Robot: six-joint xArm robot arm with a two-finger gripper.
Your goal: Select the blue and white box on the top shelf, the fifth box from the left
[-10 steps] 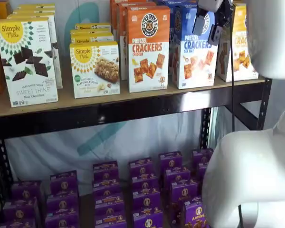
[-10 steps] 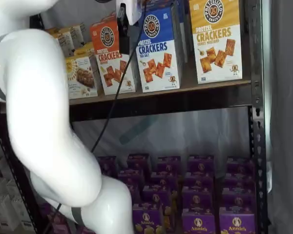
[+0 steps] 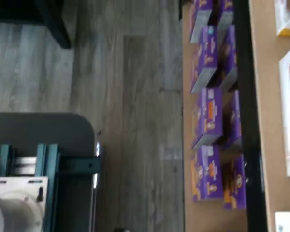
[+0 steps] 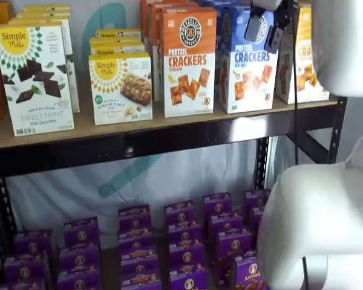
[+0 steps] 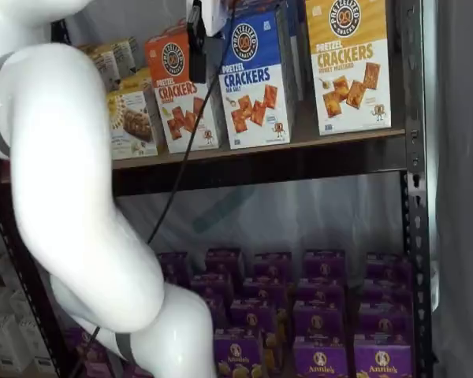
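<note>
Blue-topped and white below, the blue and white box [image 4: 248,60] of Pretzel Crackers is standing upright and untouched on the top shelf [image 4: 169,142], so the pick is not yet made. In one shelf view the hand [image 4: 265,33] is hanging in front of the box's upper part, in the other left of it, before the orange-topped box, so it is still well out from the shelf. Its fingers [image 5: 196,51] are showing side-on, so whether they are apart or together I cannot tell. An orange-topped Pretzel Crackers box [image 4: 189,60] is standing to one side of the blue one, a yellow-topped box [image 5: 348,67] to the other. Closing on the box and drawing it off the shelf are, I judge, still to come.
</note>
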